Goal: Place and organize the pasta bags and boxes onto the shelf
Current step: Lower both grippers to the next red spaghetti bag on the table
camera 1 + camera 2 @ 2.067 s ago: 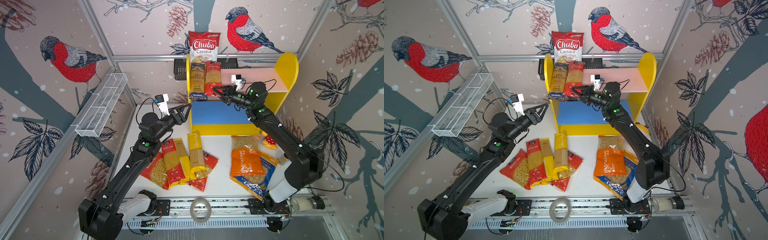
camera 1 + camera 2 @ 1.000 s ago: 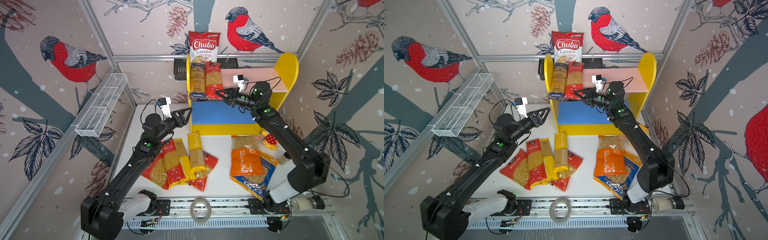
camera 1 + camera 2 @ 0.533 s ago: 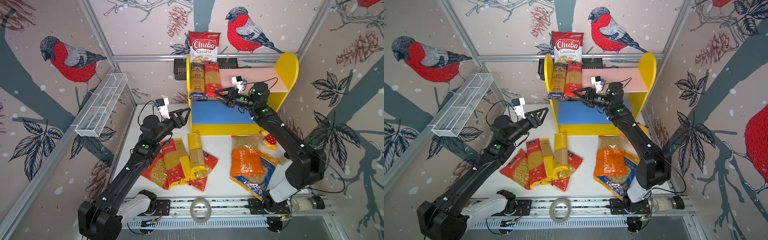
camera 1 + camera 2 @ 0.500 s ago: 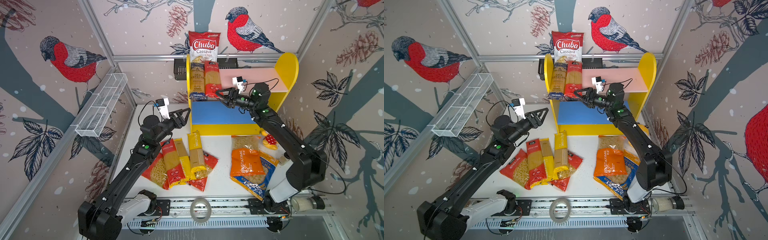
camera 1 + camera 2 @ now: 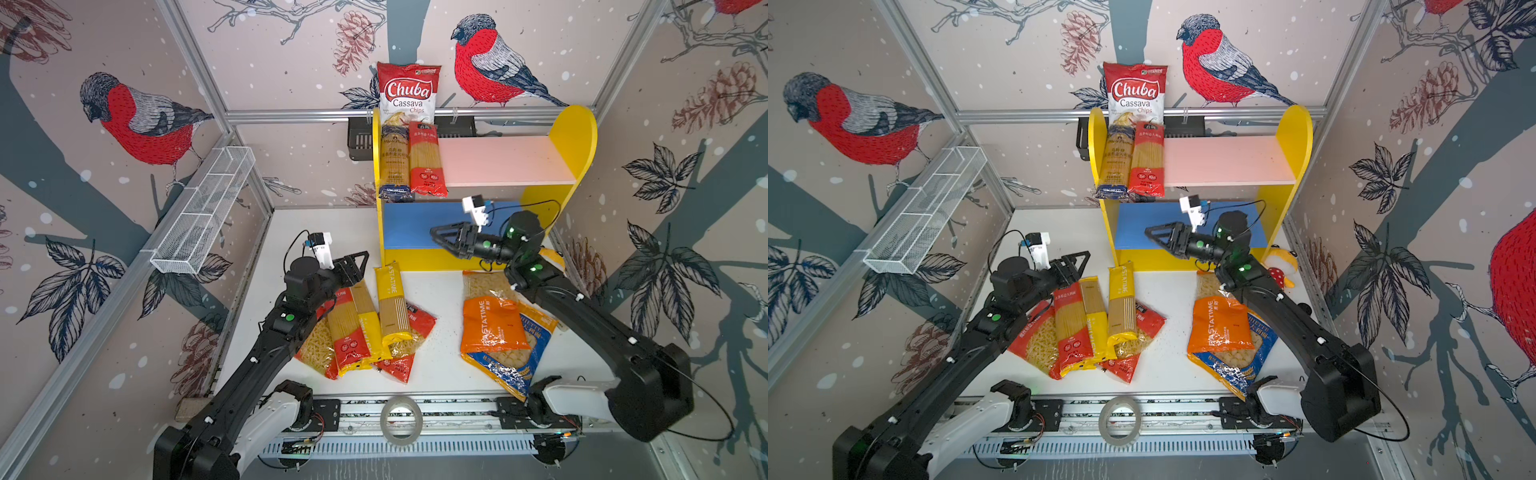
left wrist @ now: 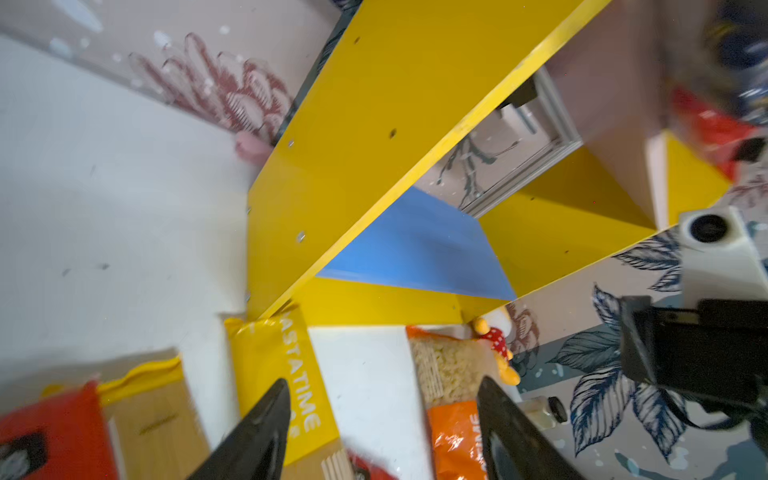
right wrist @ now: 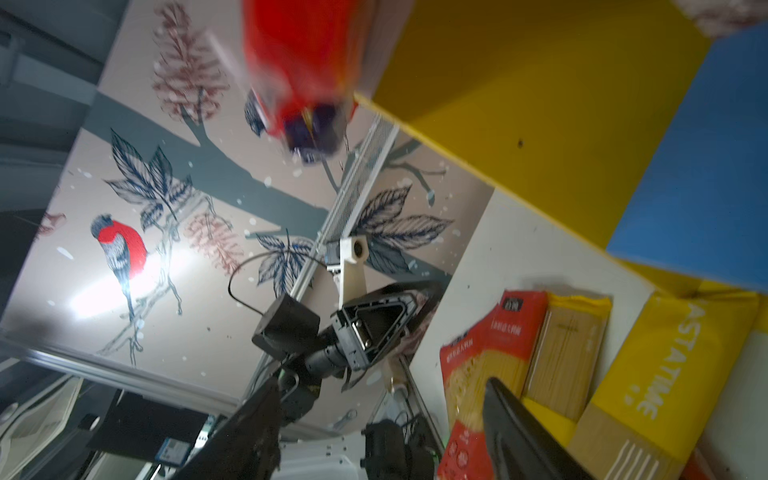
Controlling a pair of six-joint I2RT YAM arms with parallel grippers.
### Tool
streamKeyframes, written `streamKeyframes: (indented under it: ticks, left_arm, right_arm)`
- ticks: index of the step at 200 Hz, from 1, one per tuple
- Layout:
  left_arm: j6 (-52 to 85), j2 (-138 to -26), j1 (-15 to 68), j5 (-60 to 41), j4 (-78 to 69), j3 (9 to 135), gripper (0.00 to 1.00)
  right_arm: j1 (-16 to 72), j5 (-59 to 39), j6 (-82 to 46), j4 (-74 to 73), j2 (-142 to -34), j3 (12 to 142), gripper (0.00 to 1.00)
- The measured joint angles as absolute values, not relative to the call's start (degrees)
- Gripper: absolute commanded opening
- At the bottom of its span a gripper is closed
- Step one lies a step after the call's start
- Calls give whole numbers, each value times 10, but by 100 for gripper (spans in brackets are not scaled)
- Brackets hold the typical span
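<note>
**Inspector:** Claws first.

**Assessor:** The left claw point(image 6: 383, 382) has its jaws wide with nothing between them. It hangs over the far end of the heap point(image 5: 361, 332), near the left panel of the shelf point(image 5: 575, 137). The right claw point(image 7: 382, 384) is likewise wide and grips nothing. In both top views it sits in front of the blue board point(image 5: 409, 226), apart from every pack.

**Inspector:** Task goods?

**Assessor:** Two are shelved. The blue pack point(image 5: 392, 162) and red pack point(image 5: 426, 160) lie side by side at the left end of the pink board point(image 5: 503, 160), and their near ends overhang its front edge. The rest lie on the desk point(image 5: 440, 365). On the left, a yellow pack point(image 5: 390, 303) marked PASTATIME tops the heap. On the right, the orange bag point(image 5: 490, 328) lies over the blue bag point(image 5: 538, 338).

**Inspector:** What is obscured?

**Assessor:** The red bags point(image 5: 417, 322) under the heap are partly covered by the packs on top. The orange bag shows its label, but the right arm point(image 5: 582, 316) crosses its window. The basket point(image 5: 359, 137) shows only in parts past the shelf and the chips bag point(image 5: 409, 93). Both wrist views are blurred. In the right wrist view the shelved packs are cut off by the frame and their print is unreadable.

**Inspector:** Differences between views?

**Assessor:** The toy point(image 5: 1281, 266) shows clear of the right arm in a top view. The left wrist view places it just beside the shelf's right foot. A small dark-capped jar point(image 6: 544, 409) shows plainly only in the left wrist view. That view also catches the right arm's camera point(image 6: 706, 228), cut off at the frame edge. Only the right wrist view shows the left claw from the side.
</note>
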State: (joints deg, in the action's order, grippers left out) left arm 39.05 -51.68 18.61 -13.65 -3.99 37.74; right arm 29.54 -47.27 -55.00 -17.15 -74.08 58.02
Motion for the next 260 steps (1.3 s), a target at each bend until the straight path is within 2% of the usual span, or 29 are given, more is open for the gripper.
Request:
streamKeyframes:
  ticks: [19,42,75,133,153,183,210,239,260]
  left_arm:
    - [402,-488,177,-91,15,346,70]
    - [433,-446,142,-56,72,298,70]
    - [453,-416,109,-48,123,262,70]
    - [476,-399,107,-58,141,193,70]
    - [483,-400,107,-68,139,170,65]
    - [508,-404,108,-89,96,142,50]
    - [524,-413,110,-96,62,130,39]
    - [536,-417,111,-103,45,127,33]
    - [536,-418,111,-106,40,127,32]
  right_arm:
    - [372,-425,-507,-132,-764,561,73]
    - [441,-384,-487,-98,-841,553,68]
    - [528,-346,-460,-42,-978,630,62]
    - [575,-336,-436,-3,-1136,743,56]
    - [578,-345,-435,3,-1167,767,54]
    - [576,-361,-435,-10,-1194,788,46]
    - [576,-380,-449,-31,-1202,788,44]
    - [571,-398,-469,-50,-1209,784,38]
    - [564,-415,-492,-87,-1208,764,31]
